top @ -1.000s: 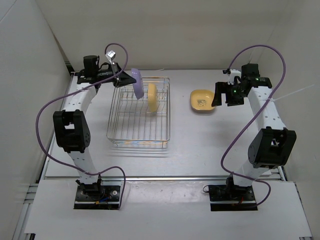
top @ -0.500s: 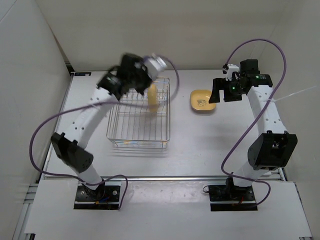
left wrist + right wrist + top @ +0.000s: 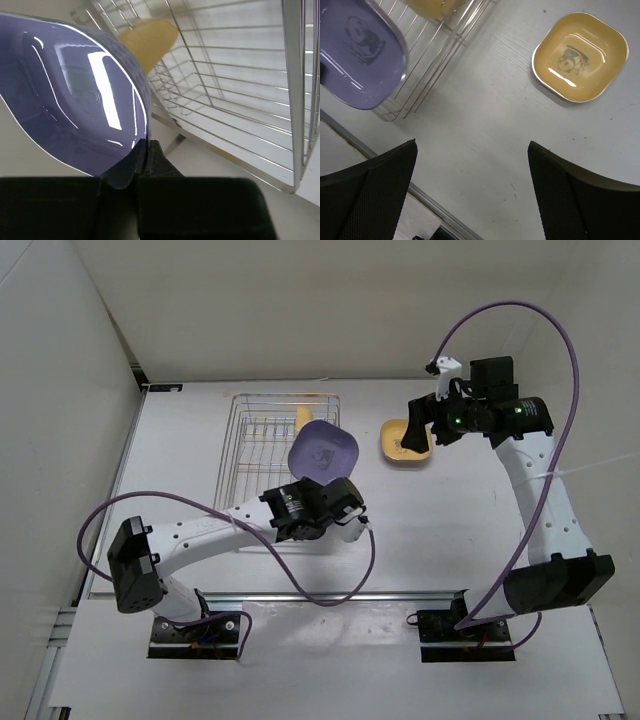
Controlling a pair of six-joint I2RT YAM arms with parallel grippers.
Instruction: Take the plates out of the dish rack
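The left hand [image 3: 145, 159] is clamped on the lower rim of the purple plate [image 3: 323, 450]. It holds the plate lifted above the near right part of the dish rack [image 3: 240, 440], tilted, with its printed face towards the top camera. One yellow plate [image 3: 303, 418] stands on edge between the divider wires at the far end of the rack, behind the purple plate. A second yellow plate [image 3: 580, 55] lies flat and face up on the bench [image 3: 430, 530], to the right of the rack and apart from it. The right hand [image 3: 471, 145] hangs above the bench near this plate. Its fingers are spread wide apart and grip nothing.
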